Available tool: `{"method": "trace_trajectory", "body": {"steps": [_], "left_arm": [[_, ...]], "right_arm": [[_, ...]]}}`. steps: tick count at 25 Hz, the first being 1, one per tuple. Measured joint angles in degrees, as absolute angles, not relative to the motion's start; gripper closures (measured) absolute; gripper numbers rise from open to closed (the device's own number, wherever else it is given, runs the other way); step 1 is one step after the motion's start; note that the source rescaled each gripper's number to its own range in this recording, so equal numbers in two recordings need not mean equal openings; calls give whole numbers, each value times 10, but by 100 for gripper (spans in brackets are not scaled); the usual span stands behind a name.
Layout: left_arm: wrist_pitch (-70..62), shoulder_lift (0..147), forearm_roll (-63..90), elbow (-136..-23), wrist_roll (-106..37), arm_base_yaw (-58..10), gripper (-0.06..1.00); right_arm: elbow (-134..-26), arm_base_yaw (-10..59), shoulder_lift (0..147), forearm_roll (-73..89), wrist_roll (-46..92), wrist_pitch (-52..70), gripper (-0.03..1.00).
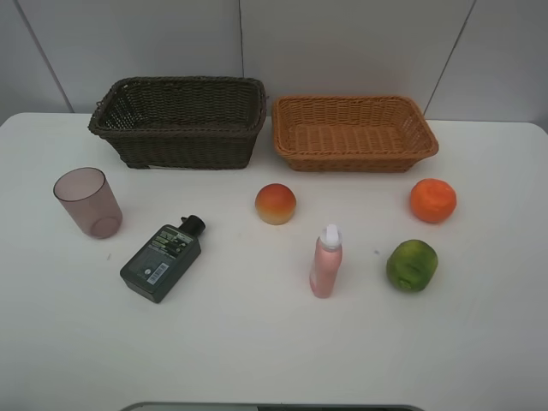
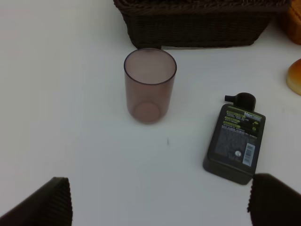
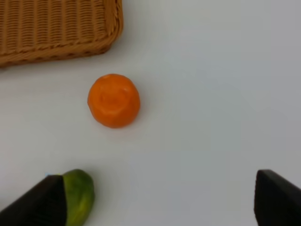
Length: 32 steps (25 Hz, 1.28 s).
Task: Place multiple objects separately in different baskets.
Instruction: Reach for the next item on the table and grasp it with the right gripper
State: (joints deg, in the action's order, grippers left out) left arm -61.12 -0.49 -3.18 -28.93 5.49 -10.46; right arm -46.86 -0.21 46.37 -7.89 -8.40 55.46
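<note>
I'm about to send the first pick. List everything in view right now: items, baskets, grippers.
dark brown basket: 1, dark brown, back left, nothing visible inside
orange-tan basket: 1, orange-tan, back right, empty
cup: 1, translucent purplish, upright, far left
dark bottle: 1, dark, labelled, lying flat beside cup
peach: 1, red-yellow, centre
pink bottle: 1, pink, white cap, upright, nearer than peach
orange: 1, orange, right
green fruit: 1, green, nearer than orange
table: 1, white
left gripper: 1, black, open, empty
right gripper: 1, black, open, empty

peach [image 2: 295,77] cut by edge, bottle label [image 2: 237,134] illegible
</note>
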Motion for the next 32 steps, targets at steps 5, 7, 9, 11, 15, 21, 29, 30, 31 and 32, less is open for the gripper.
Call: {"method": "trace_trajectory", "body": {"steps": [5,7,9,11,15,21,29,30,31,32], "left_arm": [[-611,-5,-32,-289,55,-105,-1],[-611,-5,-32,-289,55,-105,-1],[-611,-5,-32,-289,55,-105,-1],[-610,-5,-32,-289,55,-105,-1],[-610,-5,-32,-289,55,-105,-1],[-610,-5,-32,-289,55,-105,-1],[-609,-5,-32,-289,55,-105,-1],[-609,-5,-32,-289,55,-105,-1],[-609,-5,-32,-289,55,-105,-1],[-609,-5,-32,-289,55,-105,-1]], "right_arm": [[-487,15,602,-46,-88,495,14],[-488,33,652,-33,-88,475,14],[-490,57,693,-24,-98,466,14],[-491,77,726,-20,-128,462,14],[-491,108,782,-25,-226,461,14],[-491,154,824,-53,-368,469,12],[-491,206,877,-100,-518,475,12],[-491,206,884,-104,-531,477,12],[-490,208,893,-107,-540,477,12],[-488,212,902,-109,-549,477,12]]}}
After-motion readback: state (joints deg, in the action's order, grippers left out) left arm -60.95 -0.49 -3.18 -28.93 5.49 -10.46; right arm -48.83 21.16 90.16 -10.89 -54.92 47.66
